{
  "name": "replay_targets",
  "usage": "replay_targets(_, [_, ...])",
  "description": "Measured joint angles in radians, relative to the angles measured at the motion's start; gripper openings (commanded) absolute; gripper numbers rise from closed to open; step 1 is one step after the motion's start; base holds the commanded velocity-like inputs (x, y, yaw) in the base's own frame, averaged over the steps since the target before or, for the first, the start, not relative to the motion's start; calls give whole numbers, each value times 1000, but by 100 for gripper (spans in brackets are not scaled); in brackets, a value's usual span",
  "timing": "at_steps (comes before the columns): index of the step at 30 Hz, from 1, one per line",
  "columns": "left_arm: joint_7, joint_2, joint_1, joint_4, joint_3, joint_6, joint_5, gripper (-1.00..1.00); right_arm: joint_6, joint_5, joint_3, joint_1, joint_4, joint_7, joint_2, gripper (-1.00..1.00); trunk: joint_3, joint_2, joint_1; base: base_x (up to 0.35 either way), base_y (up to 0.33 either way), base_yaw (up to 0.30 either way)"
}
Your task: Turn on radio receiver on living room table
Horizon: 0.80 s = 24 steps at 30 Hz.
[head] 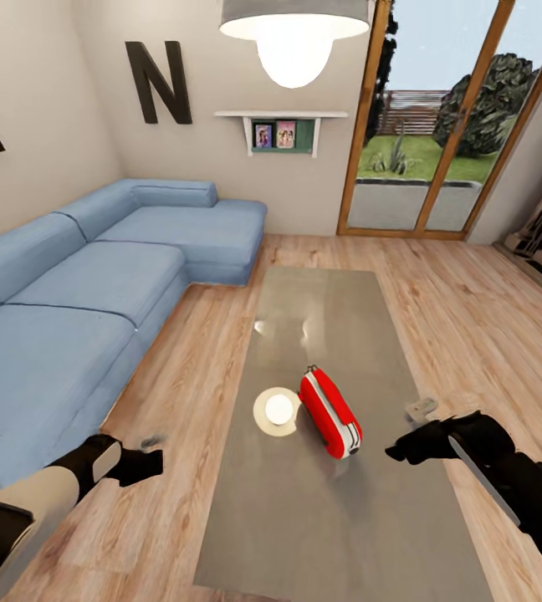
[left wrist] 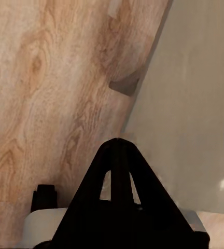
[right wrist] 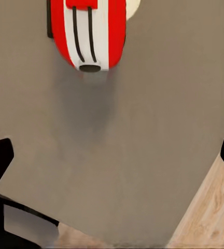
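The radio receiver (head: 329, 414), a red rounded box with a white striped edge, lies near the middle of the long glossy grey table (head: 338, 518). In the right wrist view the radio (right wrist: 88, 31) sits ahead of my right gripper (right wrist: 112, 155), whose fingers stand wide apart over the bare tabletop. From the head camera that right gripper (head: 396, 453) hovers at the table's right edge, a short way right of the radio and apart from it. My left gripper (head: 147, 460) hangs over the wood floor left of the table, its fingers (left wrist: 117, 155) pressed together, holding nothing.
A blue sectional sofa (head: 95, 293) runs along the left. Glass doors (head: 447, 125) and a pendant lamp (head: 294, 33) are at the back; the lamp's round white reflection (head: 278, 410) lies beside the radio. Wood floor (head: 488, 334) surrounds the table.
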State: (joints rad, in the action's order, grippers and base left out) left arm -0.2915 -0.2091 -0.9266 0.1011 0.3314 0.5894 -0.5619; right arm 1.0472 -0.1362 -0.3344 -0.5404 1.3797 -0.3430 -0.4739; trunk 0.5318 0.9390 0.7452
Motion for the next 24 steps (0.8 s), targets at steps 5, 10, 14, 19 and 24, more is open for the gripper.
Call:
replay_targets(5, [-14,11,-2,-80,-2,-78,47,-100,0,1,0,42,3,26,0,100,-8,0,0,0,0,84])
replay_targets(10, [-18,12,13,-94,-1,-99,65,-100,-29,1,0,112,-7,49,-1,100,-15,0,0,0,0,86])
replay_targets(14, [-13,13,31,-97,-1,-108,67,-100,-81,0,0,150,-88,80,-1,100,-20,0,0,0,0,65])
replay_targets(19, [-9,20,73,-97,1,-154,121,-100,-200,-3,1,153,-209,77,1,100,-21,0,0,0,0,-22])
replay_targets(24, [-5,42,259,-98,2,-312,224,-100,-249,-4,2,154,-367,80,2,100,-25,0,0,0,0,-161])
